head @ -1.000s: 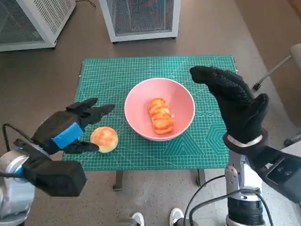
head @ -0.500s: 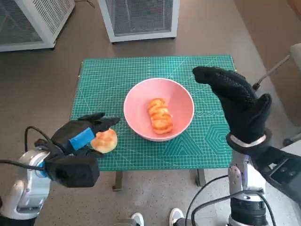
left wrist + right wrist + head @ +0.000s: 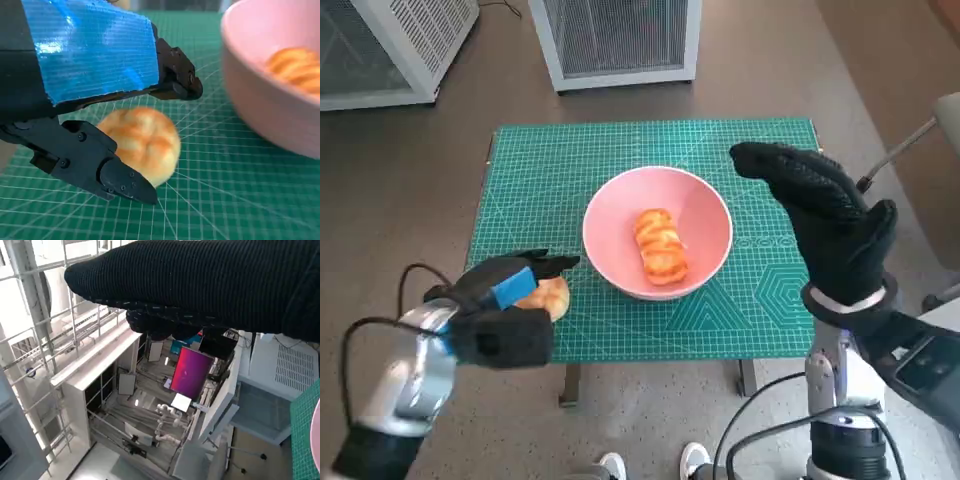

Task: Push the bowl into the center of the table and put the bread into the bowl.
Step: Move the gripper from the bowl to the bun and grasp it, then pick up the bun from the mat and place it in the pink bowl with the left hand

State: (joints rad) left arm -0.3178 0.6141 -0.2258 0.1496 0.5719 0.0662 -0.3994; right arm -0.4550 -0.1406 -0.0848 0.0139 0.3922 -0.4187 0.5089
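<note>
Green gridded cutting mat point(image 3: 560, 170) on small table, brown floor point(image 3: 410, 160).

Smooth pink bowl point(image 3: 658, 232), knitted glove point(image 3: 825, 225), glossy blue tape point(image 3: 90, 47).

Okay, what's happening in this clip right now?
The left hand has its fingers around the round bread roll on the green mat, though contact isn't clear and the roll isn't lifted. The pink bowl sits mid-table and already holds another piece of bread. The right hand hovers raised beside the bowl, holding nothing.
</note>
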